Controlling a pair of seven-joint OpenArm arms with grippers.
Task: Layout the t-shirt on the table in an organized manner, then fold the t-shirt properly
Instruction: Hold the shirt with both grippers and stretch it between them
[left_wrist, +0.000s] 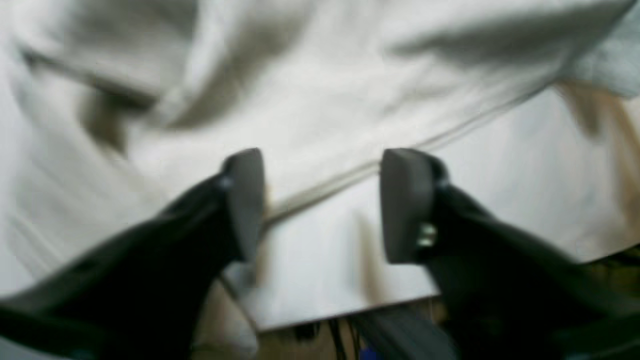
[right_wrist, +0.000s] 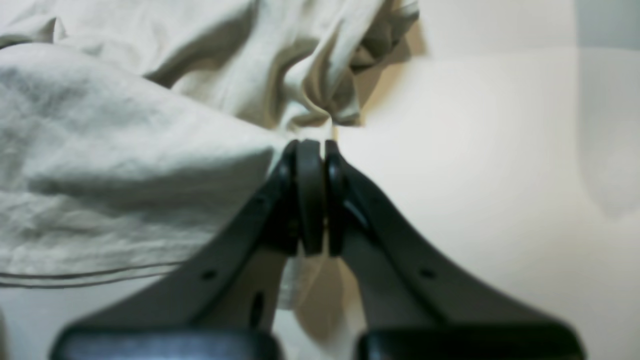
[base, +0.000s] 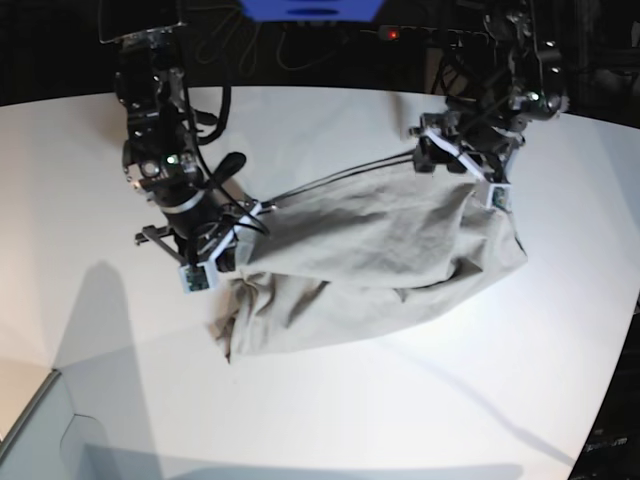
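The light grey-beige t-shirt lies bunched and wrinkled across the middle of the white table. My right gripper is at its left end, shut on a pinch of the t-shirt; in the right wrist view the right gripper has its pads pressed together on cloth. My left gripper hovers over the shirt's far right edge. In the blurred left wrist view the left gripper is open, and the hem of the t-shirt runs between its fingers over the table.
The table's curved rim drops to dark floor at the right. Cables and a blue object sit behind the far edge. A grey box stands at the lower left corner. Bare tabletop spreads beside the right gripper.
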